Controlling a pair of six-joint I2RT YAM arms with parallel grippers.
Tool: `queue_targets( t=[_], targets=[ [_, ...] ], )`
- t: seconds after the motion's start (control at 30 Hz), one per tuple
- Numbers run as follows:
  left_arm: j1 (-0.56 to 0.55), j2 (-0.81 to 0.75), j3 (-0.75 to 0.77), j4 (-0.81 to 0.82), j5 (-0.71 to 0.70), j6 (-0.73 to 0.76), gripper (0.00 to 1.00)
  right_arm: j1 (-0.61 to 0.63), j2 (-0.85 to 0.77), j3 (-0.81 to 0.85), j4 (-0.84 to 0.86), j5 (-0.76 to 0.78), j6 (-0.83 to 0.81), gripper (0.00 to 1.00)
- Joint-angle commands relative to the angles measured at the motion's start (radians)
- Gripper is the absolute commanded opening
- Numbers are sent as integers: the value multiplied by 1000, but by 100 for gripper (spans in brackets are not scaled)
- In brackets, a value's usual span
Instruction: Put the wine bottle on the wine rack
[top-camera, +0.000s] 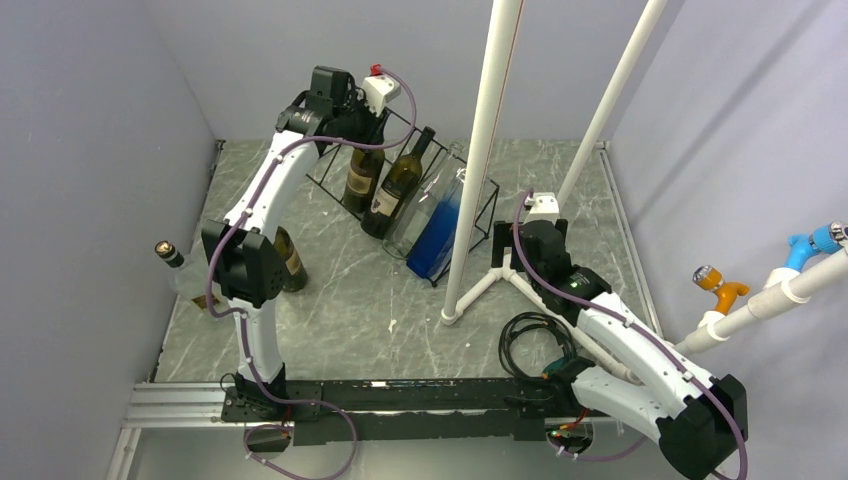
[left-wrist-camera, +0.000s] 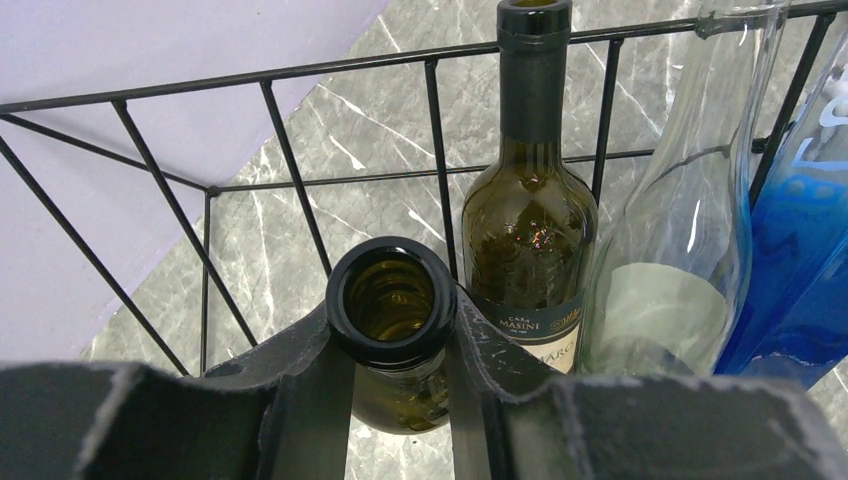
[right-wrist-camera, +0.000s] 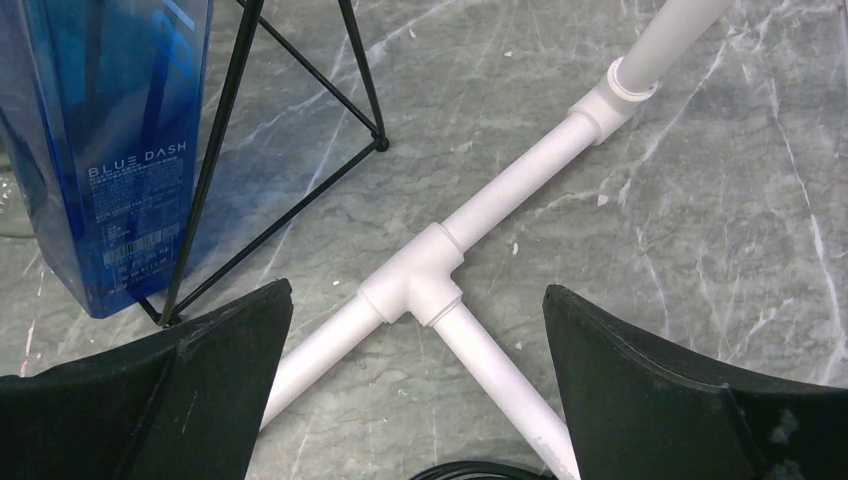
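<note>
The black wire wine rack (top-camera: 480, 205) stands at the back of the table. My left gripper (top-camera: 350, 108) is shut on the neck of a dark green wine bottle (top-camera: 364, 172) that leans in the rack's leftmost occupied slot. In the left wrist view the bottle's open mouth (left-wrist-camera: 390, 295) sits between my fingers (left-wrist-camera: 300, 365), with the rack's bars (left-wrist-camera: 300, 70) behind it. An olive bottle (left-wrist-camera: 530, 230), a clear bottle (left-wrist-camera: 690, 230) and a blue bottle (left-wrist-camera: 800, 240) lie in the slots to its right. My right gripper (right-wrist-camera: 415, 300) is open and empty, low over the table.
Two more bottles stand at the left: a dark one (top-camera: 291, 262) behind my left arm and a clear one with a dark cap (top-camera: 172, 258). A white pipe stand (top-camera: 490, 150) rises beside the rack; its crossed feet (right-wrist-camera: 420, 275) lie under my right gripper. A black cable (top-camera: 530, 340) coils nearby.
</note>
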Motion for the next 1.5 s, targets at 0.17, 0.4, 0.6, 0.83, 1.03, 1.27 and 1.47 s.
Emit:
queue_targets(
  t=[0.17,0.4,0.6,0.83,1.03,1.27,1.47],
  targets=[
    [1,13,88,24,-21,23,0,-1,-25,22,37,6,1,100],
    [25,32,97,28,40,-15,0,-1,-5,26,43,-3,9,100],
    [37,93,164,-9,75,-28,0,-1,-13,16,46,0,14,100],
    [43,122,148,1,112,-32,0,-1,-7,14,40,5,14,100],
    [45,161,174,-8,98,-24,0,-1,4,13,46,11,6,100],
    [44,162,115,68,85,-46,0,-1,43,18,64,5,1,100],
    [43,150,38,203,80,-95,12,-1,78,23,77,2,-3,100]
  ],
)
